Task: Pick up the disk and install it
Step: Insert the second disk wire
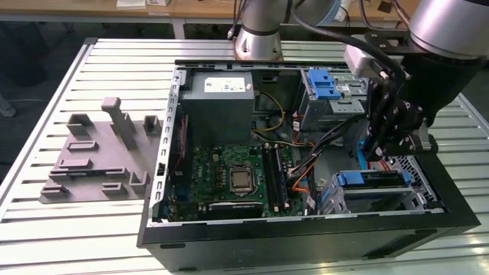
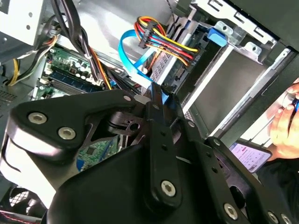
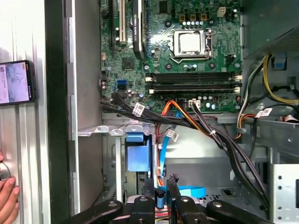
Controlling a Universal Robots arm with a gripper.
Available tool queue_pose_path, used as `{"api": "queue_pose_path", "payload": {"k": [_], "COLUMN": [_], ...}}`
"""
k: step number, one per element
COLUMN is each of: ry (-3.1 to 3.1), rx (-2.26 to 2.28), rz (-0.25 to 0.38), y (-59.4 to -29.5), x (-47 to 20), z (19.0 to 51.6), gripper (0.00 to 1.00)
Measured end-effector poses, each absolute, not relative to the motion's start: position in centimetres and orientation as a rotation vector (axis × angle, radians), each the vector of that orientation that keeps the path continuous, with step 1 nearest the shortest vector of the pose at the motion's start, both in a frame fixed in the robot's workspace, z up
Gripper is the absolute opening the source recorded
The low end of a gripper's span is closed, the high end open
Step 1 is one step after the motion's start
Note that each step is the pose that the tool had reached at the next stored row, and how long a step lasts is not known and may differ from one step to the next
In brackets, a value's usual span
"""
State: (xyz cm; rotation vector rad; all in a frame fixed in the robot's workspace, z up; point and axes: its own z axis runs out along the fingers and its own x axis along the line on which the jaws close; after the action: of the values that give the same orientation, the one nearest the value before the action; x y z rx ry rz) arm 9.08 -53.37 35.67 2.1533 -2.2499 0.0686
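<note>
Nearest, the black pincer (image 3: 160,181) has its two fingers drawn close together, with a thin sliver of blue showing in the narrow gap. That sliver belongs to a flat blue ribbon cable. Just beyond its tips in the second wrist view lies the disk (image 2: 181,63), seated in a grey sheet-metal drive cage (image 2: 243,70). A plug of red, yellow, orange and black wires (image 2: 163,44) meets its end, and that flat blue ribbon cable (image 2: 131,51) loops beside it. The exterior view shows two such cages, each with a blue plastic latch: one directly under the pincer (image 1: 379,153), holding the disk (image 1: 374,179), and one past it (image 1: 328,91). Farther from the pincer is the green motherboard (image 3: 187,70) with its square CPU socket (image 3: 189,43), then the grey boxy power supply (image 1: 217,109). Both wrist views catch what the exterior view does not — a person's hand (image 3: 7,196) and one phone (image 3: 16,81) outside the black computer case (image 1: 306,240). Farthest off, one grey moulded fixture (image 1: 95,157) rests on the ribbed aluminium table (image 1: 77,229).
</note>
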Motion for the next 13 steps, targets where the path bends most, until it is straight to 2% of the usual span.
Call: {"api": "queue_pose_path", "payload": {"k": [13], "ry": [-2.254], "rx": [2.157], "rz": [0.06], "y": [-54.9], "x": [9.2], "z": [34.3], "gripper": [0.25]}}
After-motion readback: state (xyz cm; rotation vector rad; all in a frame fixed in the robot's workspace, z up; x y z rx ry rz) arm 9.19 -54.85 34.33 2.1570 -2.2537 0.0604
